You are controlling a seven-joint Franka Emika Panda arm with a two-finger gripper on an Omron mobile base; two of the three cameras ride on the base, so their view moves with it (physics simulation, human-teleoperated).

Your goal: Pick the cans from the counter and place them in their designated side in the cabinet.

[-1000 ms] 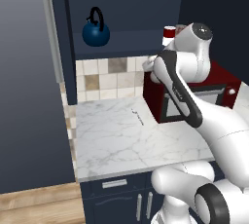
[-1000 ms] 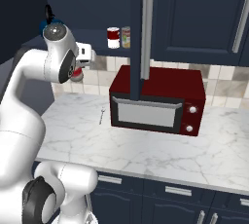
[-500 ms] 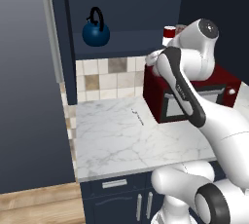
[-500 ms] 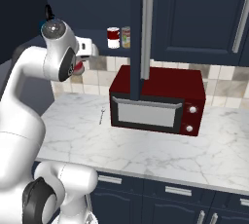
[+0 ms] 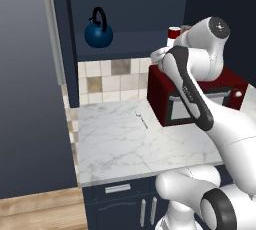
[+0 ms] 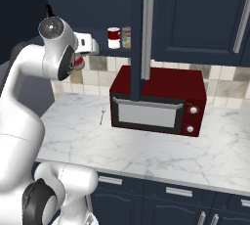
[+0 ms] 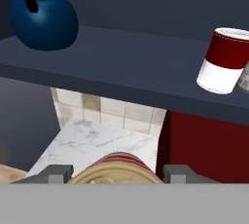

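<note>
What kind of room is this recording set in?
A rendered home kitchen, most likely: a dark red microwave sits on a white marble-look counter with a tiled backsplash, and a blue kettle stands in an open navy cabinet.

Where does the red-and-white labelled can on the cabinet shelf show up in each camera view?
Left base view: the red-and-white labelled can peeks out on the shelf, upper right of centre, just left of the arm's wrist.
Right base view: it stands on the shelf at upper centre-left, left of a yellowish-green can.
Hand view: it sits at the far right, tilted in the picture, on the dark navy cabinet shelf.
Shared landmark: the dark red microwave below the shelf.
</note>
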